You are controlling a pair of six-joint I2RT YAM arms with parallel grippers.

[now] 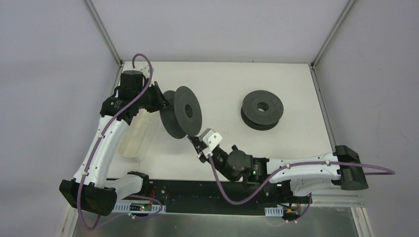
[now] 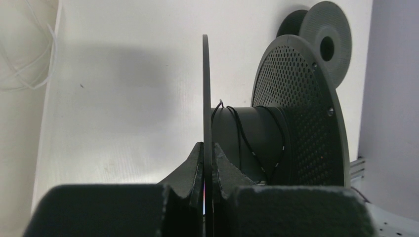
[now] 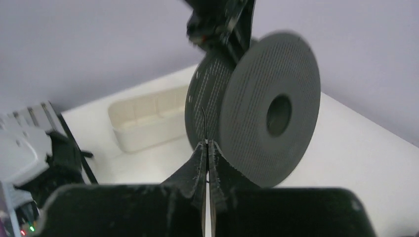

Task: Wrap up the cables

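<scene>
While the left gripper (image 2: 208, 149) stands clamped on the thin rim of the near flange and holds the spool (image 1: 184, 111) up off the table (image 1: 227, 81), the right gripper (image 1: 198, 144) sits just below it, jaws pressed tight together on the cable (image 3: 204, 122).

Seen from above, the spool lies at about 11 o'clock from the right gripper, very near. Its axle runs roughly 9 to 3 o'clock. The pinched strand climbs from the fingertips into the gap between the two flanges, where a few loose turns already lie on the hub (image 2: 254, 132). I'd say the next winding depends on carrying that strand around the axle, across its length, and the right arm is plainly the one placed for it.

Room looks fair: white matte tabletop, a second spool (image 1: 262, 109) lying flat at 2 o'clock, well apart, and a pale tray (image 1: 133, 138) at 9 o'clock under the left arm.
</scene>
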